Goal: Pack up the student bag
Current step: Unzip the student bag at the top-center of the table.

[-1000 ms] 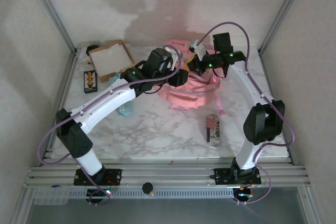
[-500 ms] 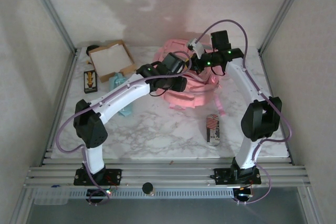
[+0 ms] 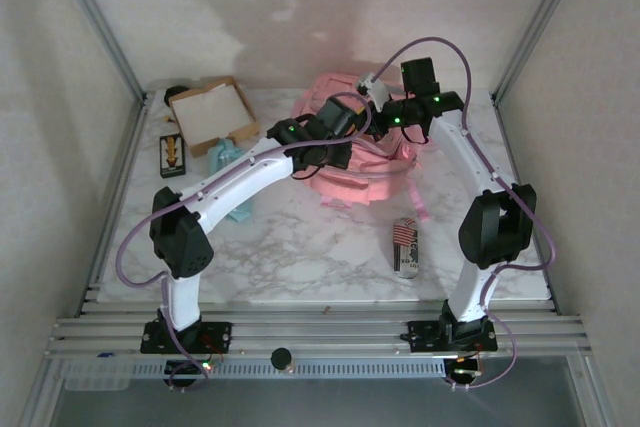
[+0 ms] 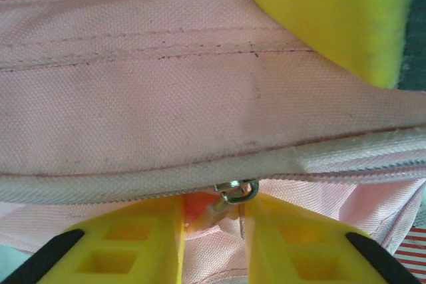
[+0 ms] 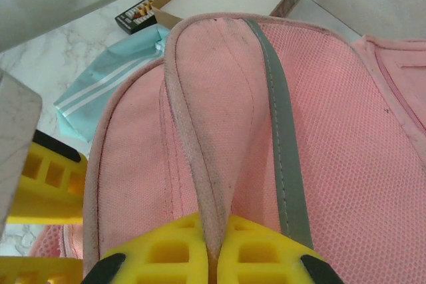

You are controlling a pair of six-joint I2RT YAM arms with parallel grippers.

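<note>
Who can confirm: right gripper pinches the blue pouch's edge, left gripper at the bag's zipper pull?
No: right wrist view shows the right gripper pinching a fold of the student bag, not the pouch. Left gripper at zipper pull stands.

A white-veined marble bench (image 3: pixel 300 262) carries several loose items. At its far left corner sits a shallow brown cardboard box (image 3: pixel 210 112) lined with white paper. Just beside the box's near left side lies a small flat black pack (image 3: pixel 172 155). A light-blue striped pouch (image 3: pixel 238 209) lies near the box. Well apart, toward the right, lies a red-and-white striped packet (image 3: pixel 405 245).
</note>
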